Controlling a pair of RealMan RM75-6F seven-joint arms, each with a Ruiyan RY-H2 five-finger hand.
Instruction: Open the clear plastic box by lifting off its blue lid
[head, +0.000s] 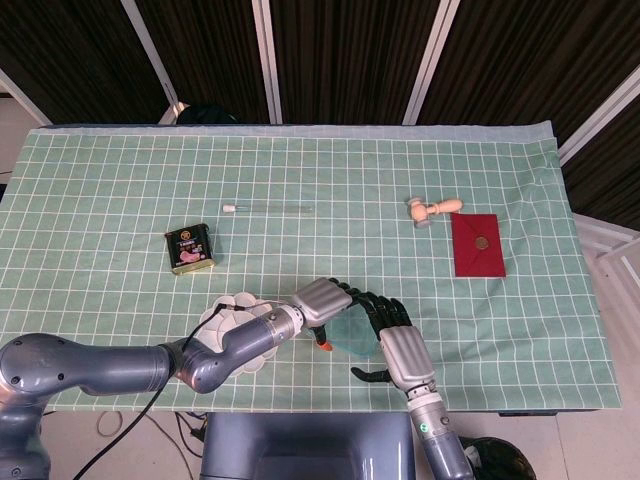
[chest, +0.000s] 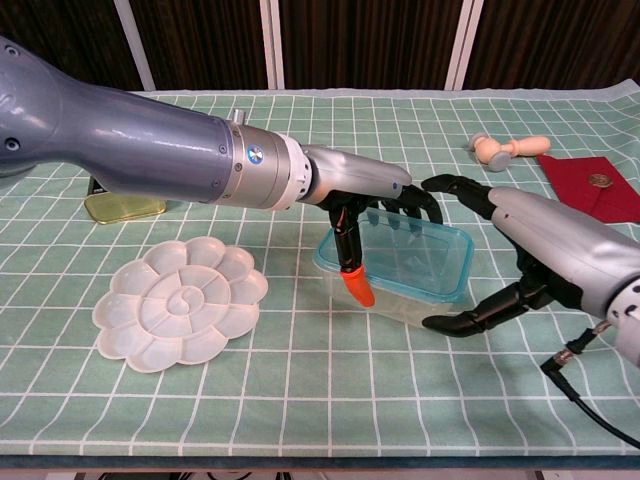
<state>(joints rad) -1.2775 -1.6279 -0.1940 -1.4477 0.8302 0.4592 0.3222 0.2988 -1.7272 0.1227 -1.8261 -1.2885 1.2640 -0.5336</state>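
Note:
The clear plastic box with its blue lid (chest: 405, 262) stands on the green cloth near the front edge, lid on. My left hand (chest: 368, 188) grips it from the left: fingers (chest: 415, 200) hook over the far rim and the orange-tipped thumb (chest: 355, 287) presses the near side. My right hand (chest: 535, 245) is spread wide at the box's right end, fingers by the far corner and thumb by the near corner; whether it touches the box I cannot tell. In the head view both hands, left (head: 322, 299) and right (head: 397, 347), hide only the edges of the box (head: 352, 338).
A white flower-shaped palette (chest: 180, 310) lies left of the box. A tin can (head: 190, 248), a thin glass tube (head: 268, 208), a wooden toy hammer and a red envelope (head: 477, 244) lie farther back. A black cable (chest: 590, 395) trails at the front right.

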